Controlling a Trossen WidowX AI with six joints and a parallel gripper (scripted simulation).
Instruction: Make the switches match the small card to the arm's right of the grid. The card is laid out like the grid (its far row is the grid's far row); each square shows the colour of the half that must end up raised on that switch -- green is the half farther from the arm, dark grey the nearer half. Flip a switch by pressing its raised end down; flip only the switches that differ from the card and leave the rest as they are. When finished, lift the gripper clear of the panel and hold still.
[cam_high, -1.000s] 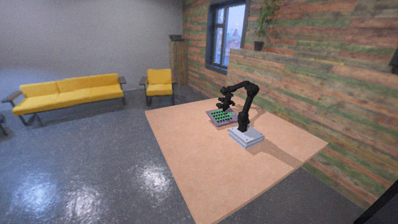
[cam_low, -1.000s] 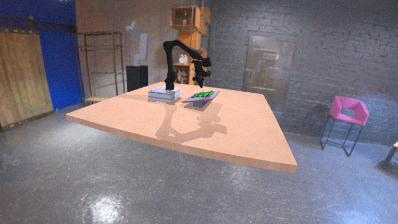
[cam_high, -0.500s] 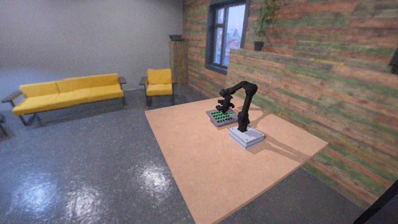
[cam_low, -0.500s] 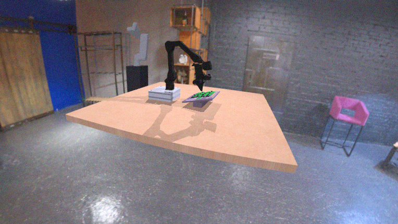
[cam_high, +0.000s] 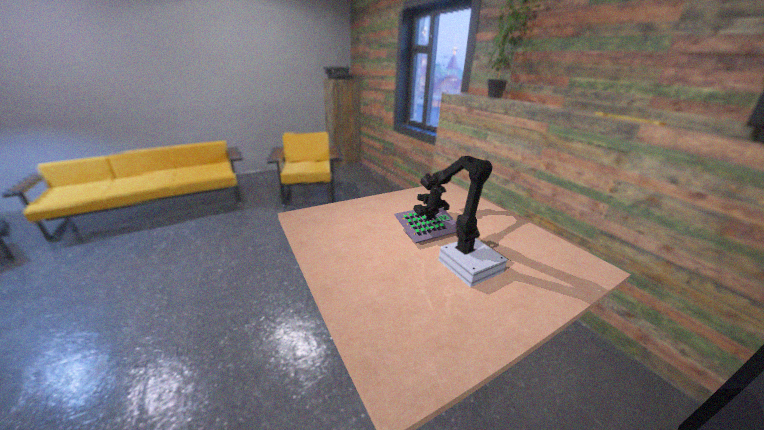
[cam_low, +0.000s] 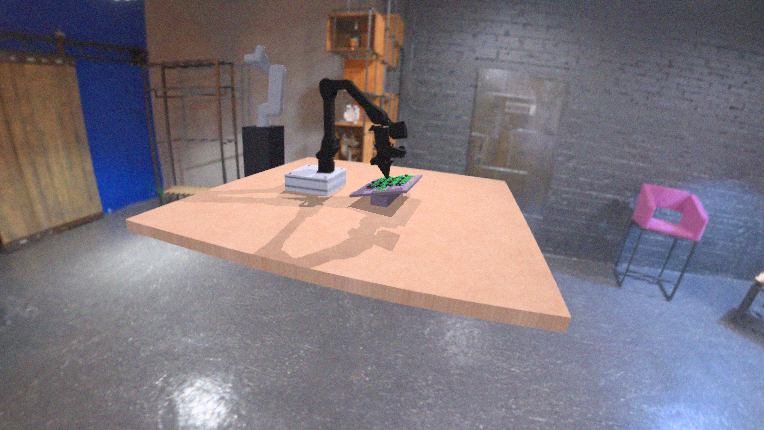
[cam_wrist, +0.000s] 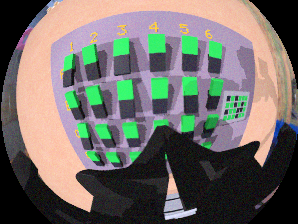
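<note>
The purple panel (cam_high: 418, 238) (cam_low: 362, 192) (cam_wrist: 135, 20) is tilted on a block and bears a grid of rocker switches with green far halves and dark grey near halves. The far-row switch under label 4 (cam_wrist: 157, 52) shows both halves. The small card (cam_wrist: 235, 106), with mostly green and some dark squares, is at the panel's right. My gripper (cam_low: 387, 176) (cam_wrist: 161, 129) is shut and empty, its tips low over the nearer rows around column 4. Whether the tips touch a switch is not clear. The fingers hide part of the nearest rows; which halves are raised is hard to tell.
The arm's pale base (cam_high: 472, 261) (cam_low: 315, 180) stands on the wooden table (cam_high: 368, 299) (cam_low: 454, 240), close to the panel's near side. The arm arches over from it. Shadows of the arm fall across the table and the panel's right side.
</note>
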